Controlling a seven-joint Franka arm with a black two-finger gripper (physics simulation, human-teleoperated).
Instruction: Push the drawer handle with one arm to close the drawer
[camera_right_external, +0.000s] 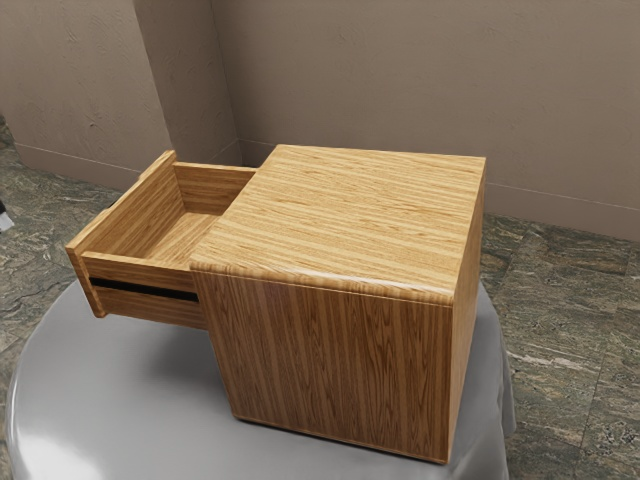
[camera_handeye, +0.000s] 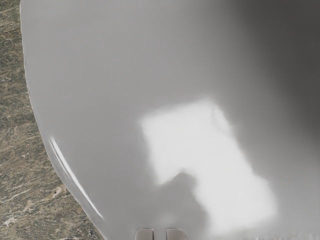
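Note:
The wooden drawer (camera_right_external: 145, 277) stands well out from the wooden cabinet (camera_right_external: 335, 220), toward the exterior view's left. Its front panel (camera_right_external: 128, 200) faces away from that camera, so the handle is hidden or barely peeks past the panel. In the wrist view my gripper (camera_handeye: 160, 234) is at the lower edge, its two fingertips a little apart with only grey tabletop between them. It hangs over the table, touching nothing visible; how far it is from the handle cannot be told.
A round grey table (camera_right_external: 150, 410) bears the cabinet, and its curved rim borders the stone floor (camera_handeye: 22, 175). A dark shadow lies across one side of the tabletop in the wrist view. A small pale piece (camera_right_external: 5, 221) shows at the exterior view's left edge. Walls stand behind.

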